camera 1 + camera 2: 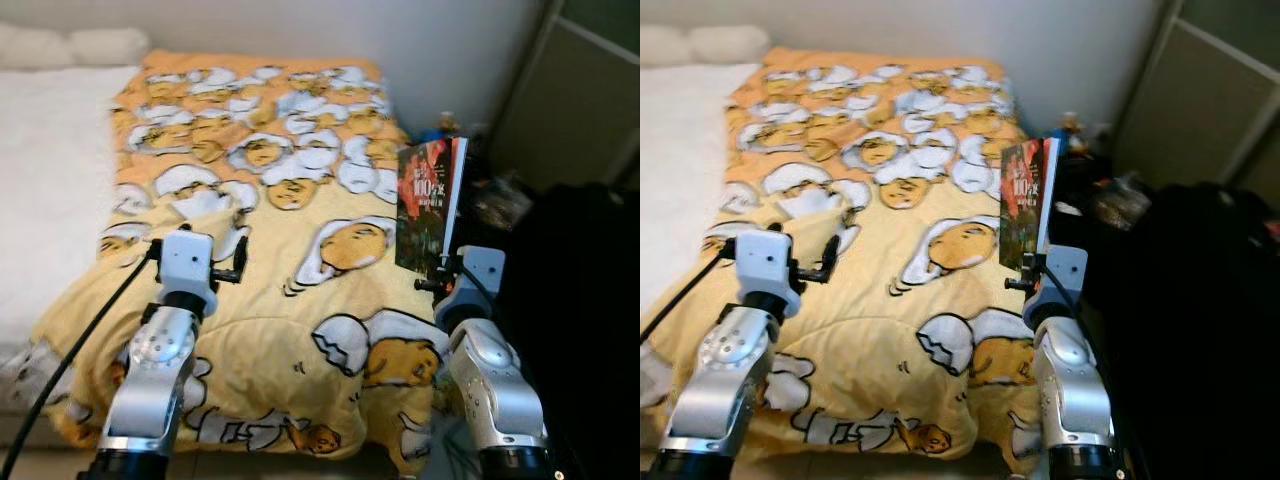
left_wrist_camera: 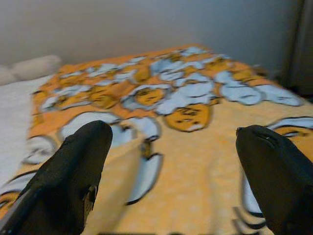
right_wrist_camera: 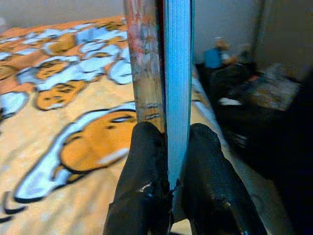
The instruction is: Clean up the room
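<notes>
- Left eye view: right claw (image 1: pixel 443 262) holds a book (image 1: pixel 430 205) upright above the right edge of the bed (image 1: pixel 60 180), dark cover with red print facing the bed, white page block facing the dark side of the room.
- Right wrist view: both black fingers (image 3: pixel 144 171) pressed against the book (image 3: pixel 161 73), one on the cover, one on the far side; page edges run up between them. Claw pinching the book near its lower end.
- Left claw (image 1: pixel 215 262) hangs over the blanket (image 1: pixel 300 170) near the bed's front left part. Left wrist view: fingers (image 2: pixel 73 171) spread wide, nothing between them, blanket pattern visible through the gap.
- A black cable (image 1: pixel 90 320) runs along the left arm, down toward the lower left corner of the view.
- Blanket: yellow-orange, printed with cartoon egg figures in white shells. Rumpled; it covers the right portion of the bed and drapes over the front edge.
- Bare white mattress or sheet to the left of the blanket; white pillows (image 1: pixel 75 45) at the head end against the wall (image 1: pixel 450 50).
- Wall pale and plain. To the right, a dark grey-brown panelled door or wardrobe front (image 1: pixel 575 90).
- Beside the bed's right edge, a dark cluttered area (image 1: pixel 500 195): small objects piled low, one bluish (image 3: pixel 213 56), too blurred to name.
- Large black mass (image 1: pixel 580 300) at the right, near the right arm; cannot tell what it is.
</notes>
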`<state>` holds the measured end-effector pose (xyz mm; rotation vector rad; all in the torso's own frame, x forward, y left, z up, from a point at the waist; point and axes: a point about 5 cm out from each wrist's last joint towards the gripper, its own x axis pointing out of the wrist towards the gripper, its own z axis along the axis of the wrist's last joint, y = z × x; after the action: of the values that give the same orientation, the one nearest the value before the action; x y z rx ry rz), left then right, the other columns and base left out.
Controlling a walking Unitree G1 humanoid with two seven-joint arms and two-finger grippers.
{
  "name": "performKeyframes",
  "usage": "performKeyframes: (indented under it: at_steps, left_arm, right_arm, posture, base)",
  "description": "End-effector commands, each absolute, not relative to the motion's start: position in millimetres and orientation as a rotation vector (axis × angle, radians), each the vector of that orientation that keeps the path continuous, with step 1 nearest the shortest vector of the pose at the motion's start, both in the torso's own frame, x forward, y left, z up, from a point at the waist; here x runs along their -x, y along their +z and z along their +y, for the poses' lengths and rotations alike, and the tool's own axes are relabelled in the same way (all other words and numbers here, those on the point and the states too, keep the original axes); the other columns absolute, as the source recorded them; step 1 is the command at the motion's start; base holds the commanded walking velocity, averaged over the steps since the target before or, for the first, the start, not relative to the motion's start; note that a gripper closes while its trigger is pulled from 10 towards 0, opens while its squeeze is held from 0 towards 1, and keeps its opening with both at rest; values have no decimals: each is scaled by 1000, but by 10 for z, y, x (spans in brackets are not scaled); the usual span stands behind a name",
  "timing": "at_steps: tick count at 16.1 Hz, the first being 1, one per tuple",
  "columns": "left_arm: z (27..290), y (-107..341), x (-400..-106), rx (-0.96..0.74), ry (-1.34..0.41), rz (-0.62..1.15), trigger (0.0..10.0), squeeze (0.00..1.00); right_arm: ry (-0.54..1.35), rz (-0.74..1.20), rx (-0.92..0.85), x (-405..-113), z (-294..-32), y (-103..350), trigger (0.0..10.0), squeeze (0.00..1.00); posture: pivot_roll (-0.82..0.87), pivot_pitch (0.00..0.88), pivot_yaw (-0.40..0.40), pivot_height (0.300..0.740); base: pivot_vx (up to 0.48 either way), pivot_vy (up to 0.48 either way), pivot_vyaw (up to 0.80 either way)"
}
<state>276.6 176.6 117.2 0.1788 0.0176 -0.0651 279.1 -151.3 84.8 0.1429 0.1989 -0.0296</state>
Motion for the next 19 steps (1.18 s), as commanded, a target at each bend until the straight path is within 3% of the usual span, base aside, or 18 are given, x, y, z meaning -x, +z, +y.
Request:
performKeyframes:
  at_steps: [1, 8, 12, 16, 19]
  left_arm:
    - [1717, 1183, -2791, -184, -82, 17, 10000, 718]
    - [1692, 1159, -2801, -185, -93, 31, 10000, 722]
    - [1712, 1174, -2798, -189, -90, 30, 10000, 722]
    - [1733, 1190, -2796, -192, -82, 29, 10000, 725]
    - [1741, 1188, -2791, -193, -78, 29, 10000, 729]
  right_arm:
    - [-49, 155, -124, -2831, -1582, 945, 10000, 0]
    - [-78, 143, -99, -2824, -1658, 948, 10000, 0]
    - [-64, 168, -175, -2842, -1622, 928, 10000, 0]
    - [-54, 171, -180, -2851, -1594, 919, 10000, 0]
    - [-37, 158, -175, -2862, -1571, 937, 10000, 0]
  posture:
    - [44, 0, -1, 740]
    - [44, 0, 6, 740]
    - [57, 0, 2, 740]
    - [69, 0, -3, 740]
    - [69, 0, -4, 740]
  base:
    - [0, 398, -425]
    - [0, 406, 0]
    - [0, 442, 0]
    - [0, 473, -636]
    - [0, 475, 0]
